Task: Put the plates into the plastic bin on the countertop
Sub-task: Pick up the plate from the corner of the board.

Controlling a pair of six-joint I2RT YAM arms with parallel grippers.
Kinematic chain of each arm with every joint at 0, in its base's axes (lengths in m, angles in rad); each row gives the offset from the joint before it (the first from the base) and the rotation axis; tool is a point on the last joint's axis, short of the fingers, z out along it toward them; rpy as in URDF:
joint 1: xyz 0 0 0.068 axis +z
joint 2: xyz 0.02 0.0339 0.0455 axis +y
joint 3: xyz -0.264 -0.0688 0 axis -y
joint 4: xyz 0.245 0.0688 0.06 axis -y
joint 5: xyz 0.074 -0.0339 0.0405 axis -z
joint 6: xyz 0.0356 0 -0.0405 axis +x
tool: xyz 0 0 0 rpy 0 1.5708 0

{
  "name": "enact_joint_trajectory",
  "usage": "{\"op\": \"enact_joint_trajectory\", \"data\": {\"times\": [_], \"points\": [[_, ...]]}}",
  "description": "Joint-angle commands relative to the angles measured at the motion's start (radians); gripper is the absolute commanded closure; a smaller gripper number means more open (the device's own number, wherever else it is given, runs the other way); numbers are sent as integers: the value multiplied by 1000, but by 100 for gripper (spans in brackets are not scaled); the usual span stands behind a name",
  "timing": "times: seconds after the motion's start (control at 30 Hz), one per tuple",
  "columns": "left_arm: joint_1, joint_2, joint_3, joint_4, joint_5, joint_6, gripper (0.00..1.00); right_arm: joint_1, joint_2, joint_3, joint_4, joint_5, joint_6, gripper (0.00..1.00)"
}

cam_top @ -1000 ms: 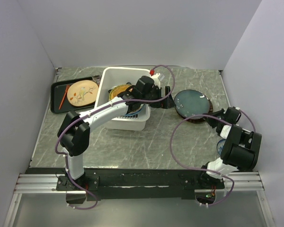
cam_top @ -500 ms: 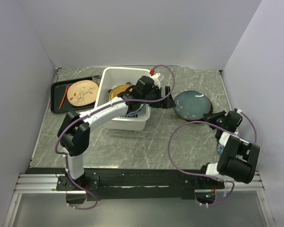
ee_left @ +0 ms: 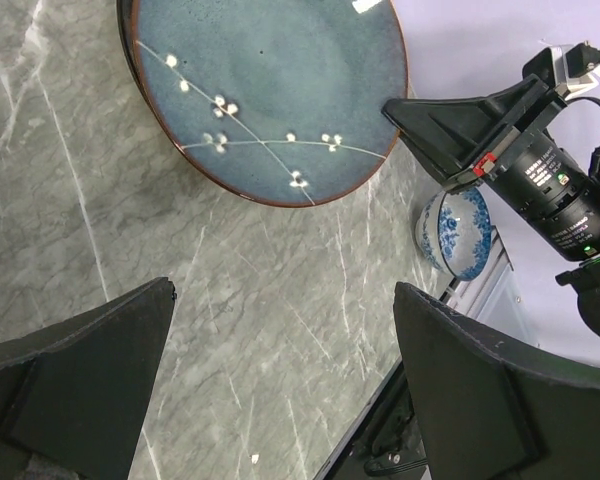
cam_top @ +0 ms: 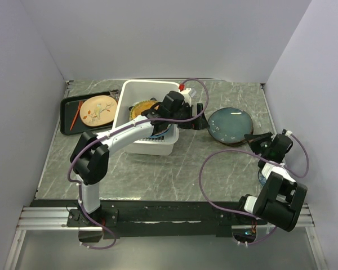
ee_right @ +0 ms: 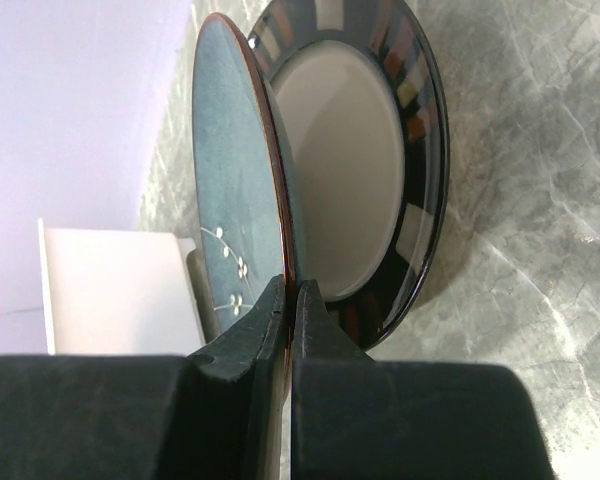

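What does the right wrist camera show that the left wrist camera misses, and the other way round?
Only the right wrist view shows the tan face of the dark-rimmed plate beneath the dark teal plate, and the white plastic bin. Only the left wrist view shows a blue-and-white bowl and the open left end effector. Both show the dark teal plate, the shut right end effector gripping its rim, and the countertop.

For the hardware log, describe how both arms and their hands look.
The left arm and right arm have white tubular links between bulky black joint housings, each trailed by a looping purple cable. The left hand and right hand have matte black, wedge-shaped fingers. The right hand's black cylindrical body carries a small red tab.
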Motion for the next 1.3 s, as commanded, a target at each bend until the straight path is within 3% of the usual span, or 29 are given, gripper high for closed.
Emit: {"op": "enact_joint_trajectory", "data": {"times": [0.0, 1.27], "points": [[-2, 11, 41, 55, 30, -3, 4, -22, -57, 7, 198, -115, 87, 100], [-2, 14, 54, 53, -5, -14, 5, -55, -267, 66, 186, -316, 202, 100]]}}
